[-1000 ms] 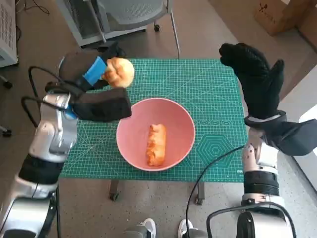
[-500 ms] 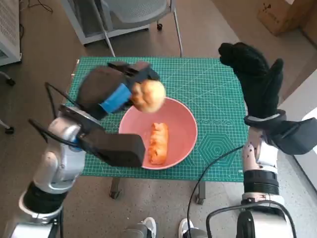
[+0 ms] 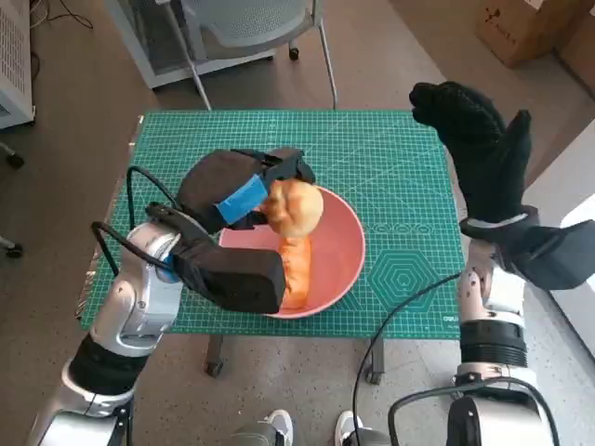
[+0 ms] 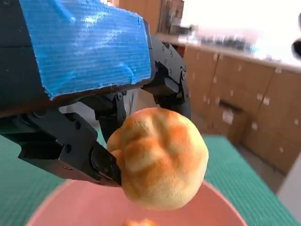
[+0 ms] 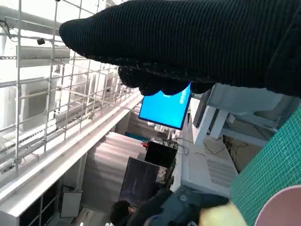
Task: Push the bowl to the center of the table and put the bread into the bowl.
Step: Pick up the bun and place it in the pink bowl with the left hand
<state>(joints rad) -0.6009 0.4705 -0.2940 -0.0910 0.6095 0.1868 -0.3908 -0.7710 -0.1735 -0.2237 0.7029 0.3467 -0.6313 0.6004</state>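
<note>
- Black fingers (image 4: 113, 113) of the left hand (image 3: 237, 190), blue tape across its back, are clamped round a golden round bun (image 3: 294, 206), and the bun is up in the air, held over the pink bowl (image 3: 344, 251).
- The left wrist view shows it close: the bun (image 4: 160, 157) sits pinched between the dark fingers, its ridged crust facing the camera, with the pink bowl rim (image 4: 225, 200) curving underneath and not touching it.
- Down in the bowl lies a long orange-brown bread roll (image 3: 296, 269), partly hidden behind the left hand and the bun.
- The bowl rests on the green cutting mat (image 3: 390, 177) that covers the table, roughly mid-table and a touch toward the near edge.
- Over on the other side, the right hand (image 3: 479, 153) in its black knitted glove is raised above the mat's right edge, well apart from the bowl, fingers loosely spread and holding nothing.
- The right wrist view shows the glove (image 5: 197, 42) as a dark band, with a blue screen (image 5: 164, 108) and shelving beyond.
- Further out, a grey chair (image 3: 246, 23) stands past the far edge of the table, and a cardboard box (image 3: 530, 23) sits on the floor at the far right.
</note>
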